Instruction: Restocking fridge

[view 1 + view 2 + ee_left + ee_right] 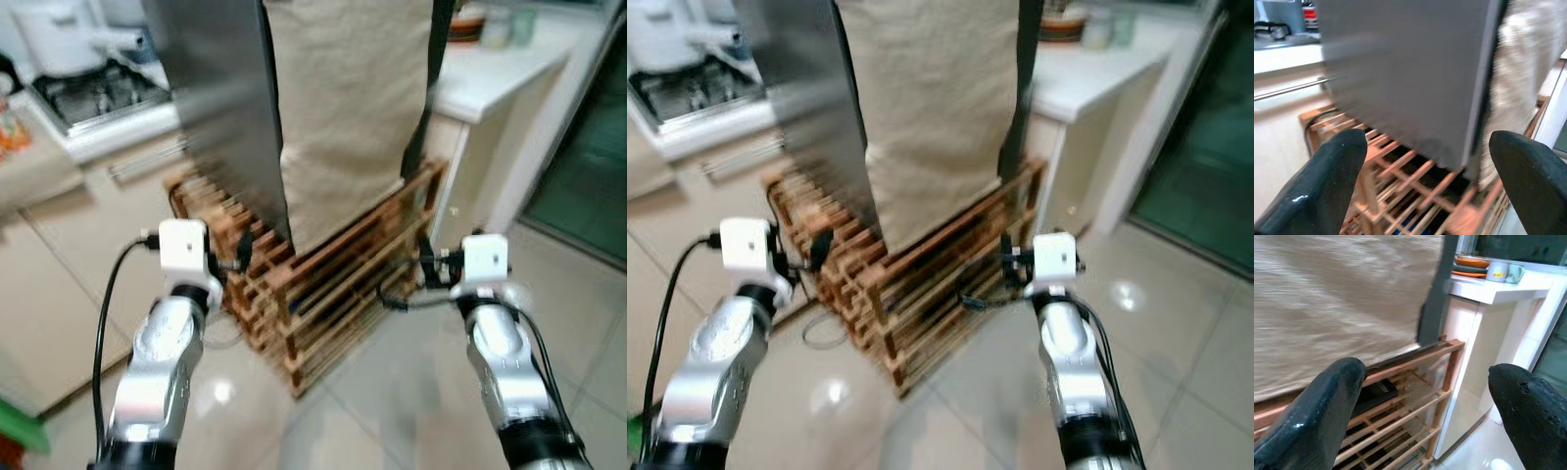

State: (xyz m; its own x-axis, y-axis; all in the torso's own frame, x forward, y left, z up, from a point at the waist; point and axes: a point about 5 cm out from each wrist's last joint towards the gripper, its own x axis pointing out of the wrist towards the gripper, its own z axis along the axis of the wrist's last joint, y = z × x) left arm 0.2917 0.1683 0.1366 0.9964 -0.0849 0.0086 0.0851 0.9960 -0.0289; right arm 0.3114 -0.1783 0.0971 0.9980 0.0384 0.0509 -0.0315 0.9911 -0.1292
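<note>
The view is blurred. A grey fridge point(220, 108) stands on a wooden slatted rack point(313, 284), with a beige cloth point(348, 108) hanging down its face and over the rack's top edge. The left arm point(162, 362) reaches toward the rack's left corner, its white wrist block point(183, 245) just beside the slats, a black cable point(106, 323) looping from it. The right arm point(505, 362) points at the rack's right end. To the left a bench point(108, 132) carries a gas hob point(93, 93) and a white appliance point(59, 34). To the right another white bench point(495, 73) bears stacked dishes point(468, 24) and cups point(507, 26). The floor point(392, 401) is pale glossy tile.
</note>
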